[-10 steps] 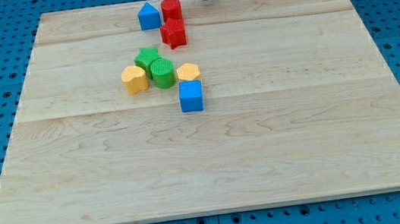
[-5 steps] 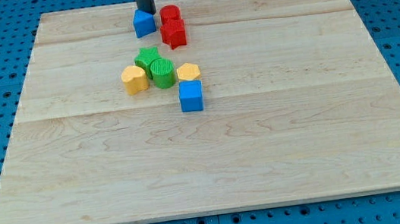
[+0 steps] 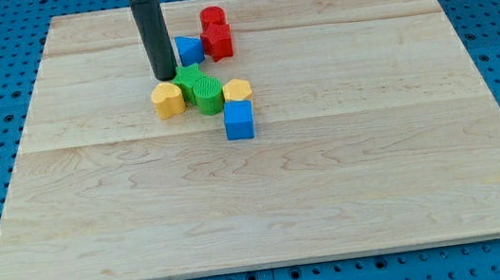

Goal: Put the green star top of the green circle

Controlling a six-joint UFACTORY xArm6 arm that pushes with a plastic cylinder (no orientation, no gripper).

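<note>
The green star (image 3: 187, 79) sits near the middle top of the wooden board, touching the green circle (image 3: 208, 95), which lies just to its lower right. My tip (image 3: 165, 77) stands on the board right beside the star's left side and just above the yellow heart-like block (image 3: 167, 100). The dark rod rises from there to the view's top.
A yellow hexagon-like block (image 3: 237, 90) touches the circle's right side, with a blue cube (image 3: 239, 120) below it. A blue triangle-like block (image 3: 188, 49) lies above the star, next to a red star-like block (image 3: 218, 42) and a red cylinder (image 3: 212, 17). The board (image 3: 266, 195) rests on blue pegboard.
My tip has moved down and left from the board's top edge to the star's left side. The blue triangle block slid down and right, closer to the green star.
</note>
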